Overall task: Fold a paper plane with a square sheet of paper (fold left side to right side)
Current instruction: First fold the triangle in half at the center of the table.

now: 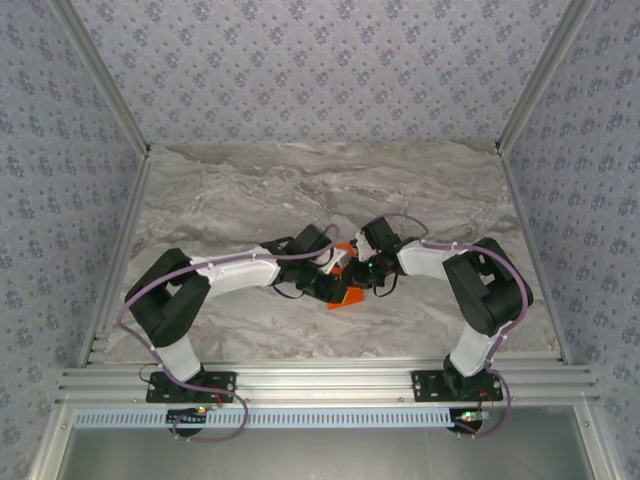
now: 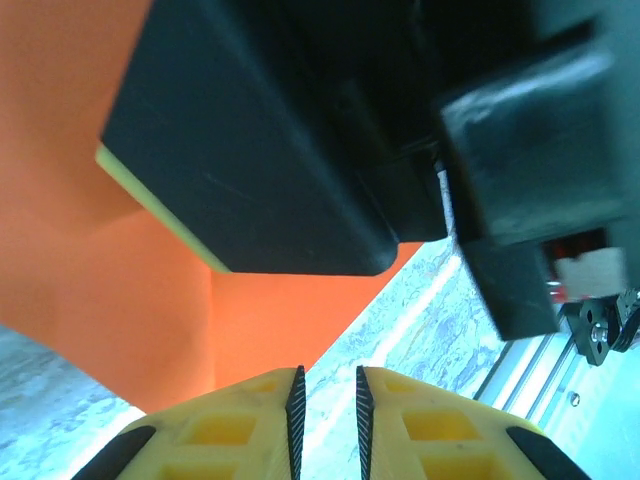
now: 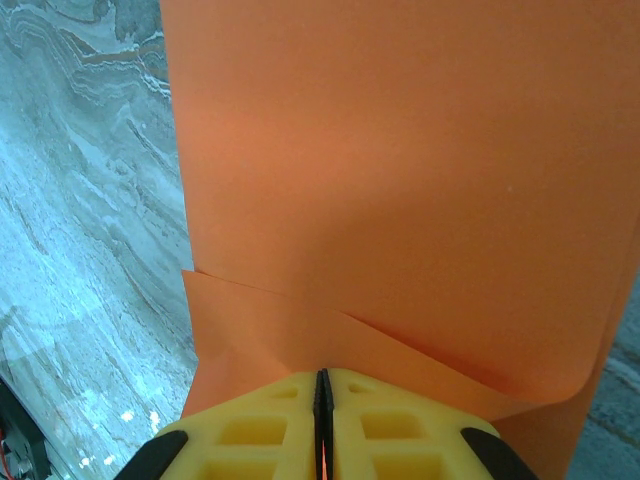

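Right gripper [image 3: 322, 380]: closed on the paper [image 3: 400, 180], pinching its near edge. Left gripper [image 2: 328, 378]: jaws slightly apart, paper just ahead-left of the fingertips.

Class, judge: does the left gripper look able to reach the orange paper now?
Probably yes: the orange paper lies just ahead of the left gripper, though the right gripper crowds close above.

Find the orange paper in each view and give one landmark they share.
Top external: orange paper just below the picture's centre.
Left wrist: orange paper covers the left side and lower centre.
Right wrist: orange paper covers most of the frame.
Shared landmark: grey marbled tabletop.
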Motion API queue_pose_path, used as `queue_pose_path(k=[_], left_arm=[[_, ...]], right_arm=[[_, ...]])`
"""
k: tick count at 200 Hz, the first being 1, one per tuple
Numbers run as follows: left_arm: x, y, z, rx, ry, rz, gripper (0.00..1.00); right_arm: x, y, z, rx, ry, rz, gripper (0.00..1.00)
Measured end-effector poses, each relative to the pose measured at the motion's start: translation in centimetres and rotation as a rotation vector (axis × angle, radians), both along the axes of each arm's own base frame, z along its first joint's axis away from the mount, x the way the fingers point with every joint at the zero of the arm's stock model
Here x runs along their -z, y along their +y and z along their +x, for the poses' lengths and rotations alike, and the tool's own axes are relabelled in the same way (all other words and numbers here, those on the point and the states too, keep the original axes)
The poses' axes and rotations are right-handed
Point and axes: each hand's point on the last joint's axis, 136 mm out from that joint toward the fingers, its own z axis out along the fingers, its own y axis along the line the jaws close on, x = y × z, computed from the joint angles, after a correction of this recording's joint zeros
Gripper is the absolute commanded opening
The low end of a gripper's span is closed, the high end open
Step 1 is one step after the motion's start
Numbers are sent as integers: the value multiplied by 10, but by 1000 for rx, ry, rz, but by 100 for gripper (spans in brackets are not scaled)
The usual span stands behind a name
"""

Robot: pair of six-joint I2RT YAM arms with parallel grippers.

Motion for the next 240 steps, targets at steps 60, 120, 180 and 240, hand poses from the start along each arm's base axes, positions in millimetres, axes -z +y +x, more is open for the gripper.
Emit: queue_pose_path(k=[60,120,180,240], left_arm=[[20,3,-2,-25,39,22,21],[35,12,-11,-37,72,50,21],[40,14,-12,-48,72,48,19],[43,15,-14,-73,60,23,16]], right_arm=[[0,0,0,0,3,0,12],[0,0,0,-4,6,-5,13],[0,0,0,-9,9,-10,13],[0,0,0,-15,10,-13,12]])
